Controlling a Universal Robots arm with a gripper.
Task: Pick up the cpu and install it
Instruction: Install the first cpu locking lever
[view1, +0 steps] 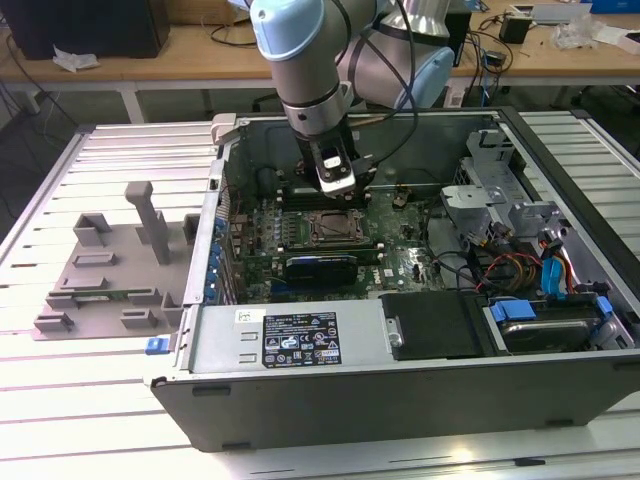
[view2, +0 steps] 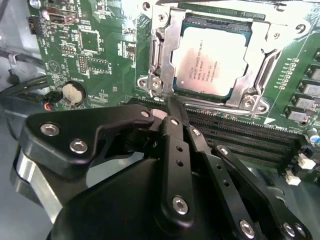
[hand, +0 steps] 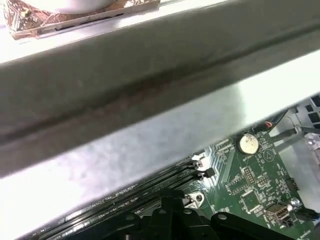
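Your gripper (view2: 169, 107) is down inside the open computer case (view1: 300, 345), its black fingers (view2: 176, 131) drawn together with nothing between them, tips resting right at the near edge of the socket frame (view2: 161, 60); the cpu (view2: 210, 62) is already lying flat in that frame, silvery plate up, metal bracket around it on all sides; in the exterior view the socket (view1: 335, 228) sits mid-board on the green motherboard (view1: 400, 255), just below the arm's wrist (view1: 333, 165).

Look at what the case holds: memory slots (view2: 240, 137) run just beside the socket, right under your fingers; a coin cell battery (view2: 74, 93) lies apart from the frame, seen in both wrist views (hand: 247, 143); a black cover plate (view1: 435, 325) and a nest of coloured cables (view1: 520, 270) fill the corner toward the exterior view's right.

Room is tight; the case's rear wall (hand: 150, 130) crosses the first wrist view close by the gripper; the case's front wall stands toward the exterior camera.

Outside the case, on the slatted bench (view1: 60, 400), the grey plastic tray (view1: 110, 270) stands right beside the case's left side in the exterior view.
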